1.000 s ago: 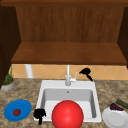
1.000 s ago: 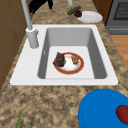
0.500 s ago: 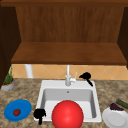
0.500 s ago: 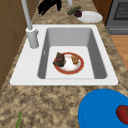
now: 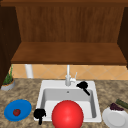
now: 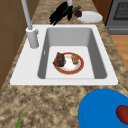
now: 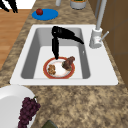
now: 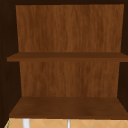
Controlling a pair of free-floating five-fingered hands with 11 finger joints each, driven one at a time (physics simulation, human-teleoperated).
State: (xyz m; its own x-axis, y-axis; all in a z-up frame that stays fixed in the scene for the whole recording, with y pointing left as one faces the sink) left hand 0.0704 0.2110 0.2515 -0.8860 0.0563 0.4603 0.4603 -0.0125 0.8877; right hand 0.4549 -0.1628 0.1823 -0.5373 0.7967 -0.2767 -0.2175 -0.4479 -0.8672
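Observation:
A red-rimmed plate (image 6: 69,63) with pieces of food lies on the sink floor (image 6: 85,53); the right side view shows this plate (image 7: 59,68) too. In the front view a red disc (image 5: 67,114) covers the sink's front. My right hand (image 5: 83,86) hovers over the sink's back right, beside the faucet (image 5: 68,78), with straight fingers and holding nothing. Seen from the right, the right hand (image 7: 62,34) hangs above the plate, one finger pointing down at it. My left hand (image 5: 39,114) floats at the sink's front left corner, open and apart from everything.
A blue plate (image 5: 18,110) with a tomato (image 5: 16,112) sits left of the sink. A white plate (image 5: 115,117) with grapes (image 5: 115,107) sits at the right. A potted plant (image 5: 8,81) stands at the back left. A wooden shelf (image 8: 67,107) hangs above.
My right hand has come down and moved left, from beside the faucet's right to over the sink basin. The left hand and the plates have stayed put.

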